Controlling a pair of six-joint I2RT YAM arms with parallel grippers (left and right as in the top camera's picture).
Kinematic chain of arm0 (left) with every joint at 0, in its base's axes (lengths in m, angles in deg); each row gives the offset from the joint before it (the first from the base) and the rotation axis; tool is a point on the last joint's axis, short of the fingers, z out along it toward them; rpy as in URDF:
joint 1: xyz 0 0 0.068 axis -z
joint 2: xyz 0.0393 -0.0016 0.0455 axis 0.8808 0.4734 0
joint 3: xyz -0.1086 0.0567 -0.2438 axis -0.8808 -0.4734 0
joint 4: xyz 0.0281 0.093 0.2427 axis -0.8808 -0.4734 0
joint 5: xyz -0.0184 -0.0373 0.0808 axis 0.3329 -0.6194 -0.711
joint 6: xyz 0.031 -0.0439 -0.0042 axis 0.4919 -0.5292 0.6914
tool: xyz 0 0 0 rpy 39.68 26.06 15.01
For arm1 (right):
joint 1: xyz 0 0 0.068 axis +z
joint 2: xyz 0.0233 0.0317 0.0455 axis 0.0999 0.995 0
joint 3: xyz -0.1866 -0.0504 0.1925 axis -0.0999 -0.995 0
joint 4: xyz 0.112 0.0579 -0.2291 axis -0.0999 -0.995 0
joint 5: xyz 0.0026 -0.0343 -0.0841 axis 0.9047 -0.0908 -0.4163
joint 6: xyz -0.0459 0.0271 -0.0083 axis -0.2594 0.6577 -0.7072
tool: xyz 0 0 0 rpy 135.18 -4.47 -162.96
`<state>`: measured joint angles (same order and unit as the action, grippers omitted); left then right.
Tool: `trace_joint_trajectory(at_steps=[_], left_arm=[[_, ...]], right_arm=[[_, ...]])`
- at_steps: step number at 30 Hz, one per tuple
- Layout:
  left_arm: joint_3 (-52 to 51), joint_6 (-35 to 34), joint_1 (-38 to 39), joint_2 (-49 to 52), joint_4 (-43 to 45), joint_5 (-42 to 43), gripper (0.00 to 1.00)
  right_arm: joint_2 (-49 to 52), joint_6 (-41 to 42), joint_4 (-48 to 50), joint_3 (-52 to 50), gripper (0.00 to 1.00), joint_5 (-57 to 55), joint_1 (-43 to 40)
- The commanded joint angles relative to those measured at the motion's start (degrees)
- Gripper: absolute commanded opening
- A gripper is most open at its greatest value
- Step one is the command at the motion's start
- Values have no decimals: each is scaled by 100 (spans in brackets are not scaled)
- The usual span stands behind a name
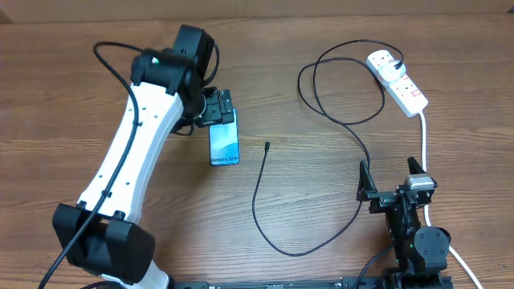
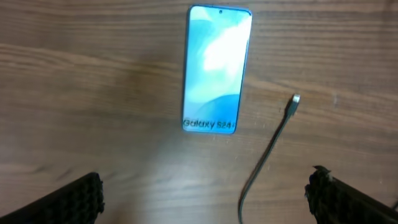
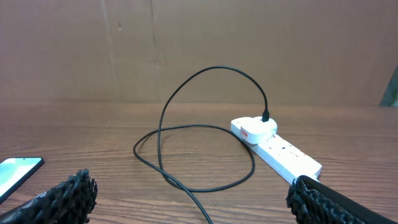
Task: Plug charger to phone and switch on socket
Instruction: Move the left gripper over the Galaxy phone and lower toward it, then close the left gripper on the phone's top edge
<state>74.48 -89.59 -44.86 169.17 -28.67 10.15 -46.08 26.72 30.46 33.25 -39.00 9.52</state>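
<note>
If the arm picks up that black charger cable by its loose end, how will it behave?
Likely floppy: the charger lies in loose loops on the table. Lifted near its connector tip, the rest would probably trail behind. It looks thin, so a loose pinch might slip.

Standing here I count one phone on the one table. There is one thin black charger cable with a single connector tip at its loose end. At the far right sits one white power strip with one plug in it and one white cord. Its red switches are too small to count. Two robot arms, each with one two-fingered hand: left hand, right hand.
</note>
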Motion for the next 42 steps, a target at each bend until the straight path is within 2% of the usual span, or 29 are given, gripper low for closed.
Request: trace_joint_trajectory(at_steps=[1,3,6,14,19,24,30,42], left_arm=[[-706,-302,39,236,595,197,100],[-883,-323,44,308,1069,186,100],[-881,-323,44,452,1311,48,100],[-879,-306,98,1084,1580,-181,100],[-879,-299,260,1467,1617,-723,100],[-879,-278,262,1491,1917,-723,100],[-881,-286,240,1495,2299,-249,100],[-887,-304,225,1519,2404,-579,100]], right_arm=[[-57,-7,31,-59,100,-31,11],[-57,-7,31,-59,100,-31,11],[-57,-7,31,-59,100,-31,11],[-57,-7,31,-59,100,-31,11],[-57,-7,31,-59,100,-31,11],[-57,-7,31,-59,100,-31,11],[-57,-7,31,-59,100,-31,11],[-57,-7,31,-59,100,-31,11]])
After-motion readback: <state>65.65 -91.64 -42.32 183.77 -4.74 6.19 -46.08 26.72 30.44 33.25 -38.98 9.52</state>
